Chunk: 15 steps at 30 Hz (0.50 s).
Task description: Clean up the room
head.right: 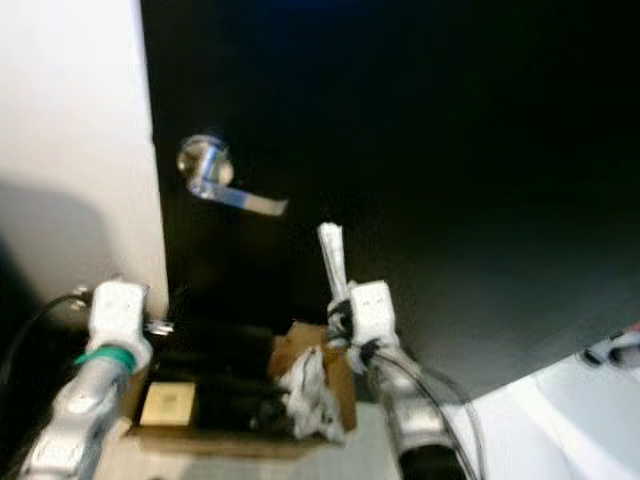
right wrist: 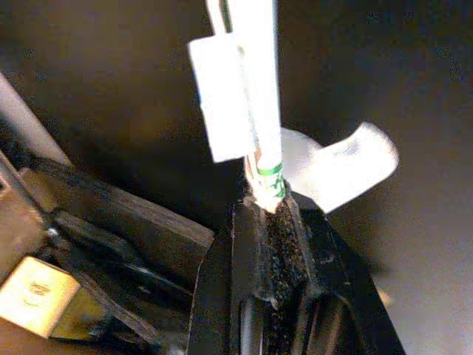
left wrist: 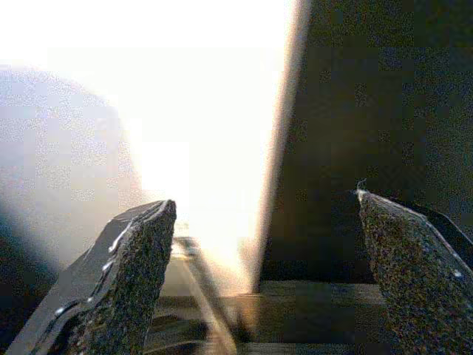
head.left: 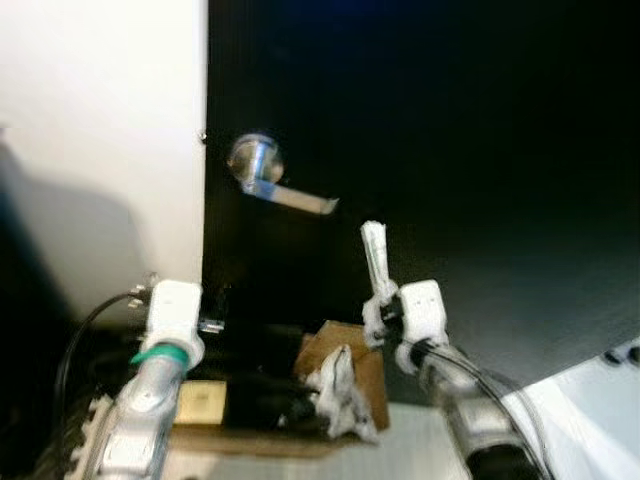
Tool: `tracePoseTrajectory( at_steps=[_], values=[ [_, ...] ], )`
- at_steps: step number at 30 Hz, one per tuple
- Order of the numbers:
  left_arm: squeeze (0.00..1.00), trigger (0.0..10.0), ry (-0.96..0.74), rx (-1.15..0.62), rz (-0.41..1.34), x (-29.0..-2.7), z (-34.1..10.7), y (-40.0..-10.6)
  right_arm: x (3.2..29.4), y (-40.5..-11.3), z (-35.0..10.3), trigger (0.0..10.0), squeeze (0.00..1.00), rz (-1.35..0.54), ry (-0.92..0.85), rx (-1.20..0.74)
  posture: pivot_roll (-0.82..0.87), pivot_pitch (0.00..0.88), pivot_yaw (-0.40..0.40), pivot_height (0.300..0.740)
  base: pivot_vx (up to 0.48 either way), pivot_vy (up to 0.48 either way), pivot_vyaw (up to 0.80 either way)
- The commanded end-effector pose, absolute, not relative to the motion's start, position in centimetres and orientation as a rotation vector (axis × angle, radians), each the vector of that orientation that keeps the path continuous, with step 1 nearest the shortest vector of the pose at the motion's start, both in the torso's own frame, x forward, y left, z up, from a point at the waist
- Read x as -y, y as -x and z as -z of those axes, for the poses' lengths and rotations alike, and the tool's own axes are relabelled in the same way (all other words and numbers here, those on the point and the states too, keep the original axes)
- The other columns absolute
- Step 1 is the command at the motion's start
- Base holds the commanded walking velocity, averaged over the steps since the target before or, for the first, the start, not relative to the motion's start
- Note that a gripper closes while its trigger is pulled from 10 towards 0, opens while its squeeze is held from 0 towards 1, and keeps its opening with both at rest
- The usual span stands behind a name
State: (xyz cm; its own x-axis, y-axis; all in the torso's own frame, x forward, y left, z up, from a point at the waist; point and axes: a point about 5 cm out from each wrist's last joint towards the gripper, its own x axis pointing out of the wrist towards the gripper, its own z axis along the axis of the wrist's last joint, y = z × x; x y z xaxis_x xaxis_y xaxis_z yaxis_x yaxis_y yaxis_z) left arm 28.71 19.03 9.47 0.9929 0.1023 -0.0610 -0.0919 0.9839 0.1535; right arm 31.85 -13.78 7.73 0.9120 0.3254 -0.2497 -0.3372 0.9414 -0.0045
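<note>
The right gripper (right wrist: pixel 270 203) pinches a slim white paper-wrapped stick (right wrist: pixel 251 89) with a green band near its base, held upright before a dark door (head.left: pixel 450 150) beneath its silver lever handle (head.left: pixel 270 180). The left gripper (left wrist: pixel 259 237) is spread open above a cardboard box (head.left: pixel 345 375) of crumpled paper (head.left: pixel 335 395).

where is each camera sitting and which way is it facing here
Left eye view: on the head, looking forward and down at a dark door with its lever handle; both arms show.
Right eye view: same head camera, same scene, shifted slightly.
Left wrist view: along the open left gripper toward the white wall and door edge.
Right wrist view: along the right gripper, shut on a white stick.
Shared: the eye views and right wrist view show the stick and cardboard box.
</note>
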Motion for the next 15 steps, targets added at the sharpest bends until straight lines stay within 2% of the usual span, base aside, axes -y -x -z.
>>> tracePoseTrajectory(
  at_steps=[1,15],
  values=[
    [0.0,10.0,-0.144,-0.093,-0.065,-17.83,-8.86,-28.41,15.38,-31.41,-7.12,10.0,0.0,-0.309,0.056,-0.287,0.08,0.11,-0.204,0.74,0.0,0.0,0.0],
    [0.0,10.0,-0.18,-0.085,-0.052,-17.83,-9.05,-28.06,15.55,-31.47,-6.63,10.0,0.0,-0.384,0.158,-0.326,0.08,0.112,-0.206,0.74,0.0,0.0,0.0]
  ],
)
